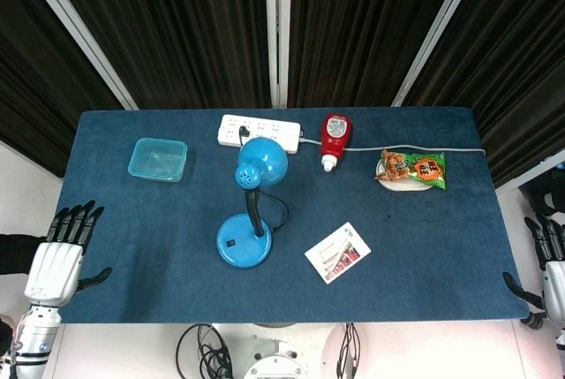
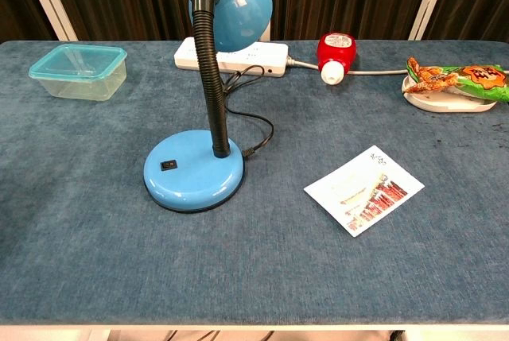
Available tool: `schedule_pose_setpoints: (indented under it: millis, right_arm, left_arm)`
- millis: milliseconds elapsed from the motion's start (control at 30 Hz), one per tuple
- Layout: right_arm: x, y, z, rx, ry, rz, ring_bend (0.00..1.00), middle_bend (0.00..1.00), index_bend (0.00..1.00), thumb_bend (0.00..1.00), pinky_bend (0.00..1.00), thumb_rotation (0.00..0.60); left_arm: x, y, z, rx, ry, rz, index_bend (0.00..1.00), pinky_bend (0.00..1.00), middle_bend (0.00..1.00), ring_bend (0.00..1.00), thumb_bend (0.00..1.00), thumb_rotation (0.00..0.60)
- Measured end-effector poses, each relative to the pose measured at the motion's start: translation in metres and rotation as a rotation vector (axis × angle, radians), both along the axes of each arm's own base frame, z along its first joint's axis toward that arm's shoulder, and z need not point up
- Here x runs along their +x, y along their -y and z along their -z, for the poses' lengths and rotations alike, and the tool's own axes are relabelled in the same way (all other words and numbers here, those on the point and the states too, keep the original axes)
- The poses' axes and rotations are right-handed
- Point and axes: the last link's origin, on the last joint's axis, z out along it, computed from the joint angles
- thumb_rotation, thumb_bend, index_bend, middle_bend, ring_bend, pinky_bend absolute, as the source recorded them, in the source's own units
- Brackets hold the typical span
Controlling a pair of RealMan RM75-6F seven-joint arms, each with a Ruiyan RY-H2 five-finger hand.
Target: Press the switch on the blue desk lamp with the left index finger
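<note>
The blue desk lamp [image 1: 244, 239] stands near the table's middle, its round base [image 2: 193, 171] towards the front and its shade [image 1: 260, 162] bent back on a black flexible neck. A small black switch [image 2: 168, 165] sits on the left part of the base, also seen from above as the switch [image 1: 230, 241]. My left hand [image 1: 60, 255] hovers at the table's left edge, fingers spread, holding nothing, well left of the lamp. My right hand [image 1: 549, 269] is off the right edge, open and empty. The chest view shows neither hand.
A clear teal plastic box [image 1: 158, 159] sits at the back left. A white power strip [image 1: 259, 132], a red bottle [image 1: 335, 139] and a snack packet on a plate [image 1: 412, 170] line the back. A printed card [image 1: 338, 252] lies right of the lamp base.
</note>
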Motion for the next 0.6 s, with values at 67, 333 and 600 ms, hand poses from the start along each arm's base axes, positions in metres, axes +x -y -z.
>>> schedule_pose_setpoints:
  millis: [67, 333, 600]
  right_arm:
    - [0.0, 0.0, 0.0, 0.004, -0.001, 0.004, 0.0, 0.0, 0.0, 0.16, 0.0, 0.6]
    - [0.0, 0.0, 0.0, 0.012, 0.0, 0.01, 0.0, 0.0, 0.0, 0.16, 0.0, 0.6]
    - [0.001, 0.001, 0.0, 0.011, 0.004, 0.006, 0.0, 0.0, 0.0, 0.16, 0.0, 0.6]
  left_arm:
    - [0.0, 0.0, 0.0, 0.001, -0.001, 0.001, 0.0, 0.0, 0.0, 0.0, 0.0, 0.6]
    - [0.001, 0.002, 0.002, -0.014, -0.004, 0.007, 0.0, 0.0, 0.0, 0.0, 0.0, 0.6]
    - [0.01, 0.002, 0.011, -0.055, 0.052, 0.108, 0.0, 0.55, 0.31, 0.41, 0.09, 0.6]
